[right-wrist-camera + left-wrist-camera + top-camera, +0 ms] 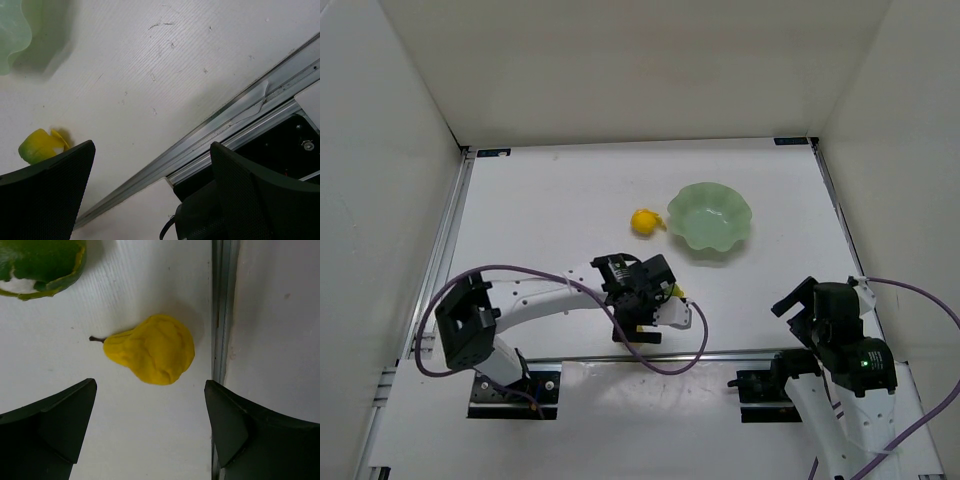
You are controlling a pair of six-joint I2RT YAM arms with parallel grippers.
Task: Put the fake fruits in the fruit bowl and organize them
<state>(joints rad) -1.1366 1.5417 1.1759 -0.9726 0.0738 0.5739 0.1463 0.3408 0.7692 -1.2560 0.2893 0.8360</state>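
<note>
Left gripper (150, 387) hovering wide open over pear (152, 349), stem pointing 9 o'clock; likely light, slick plastic, suiting belly grasp.

Lab: white walls (620, 70), railed table (550, 200).

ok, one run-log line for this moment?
left hand: open, over pear on table | right hand: open, empty | lemon: on table beside fruit bowl | fruit bowl: empty
</note>
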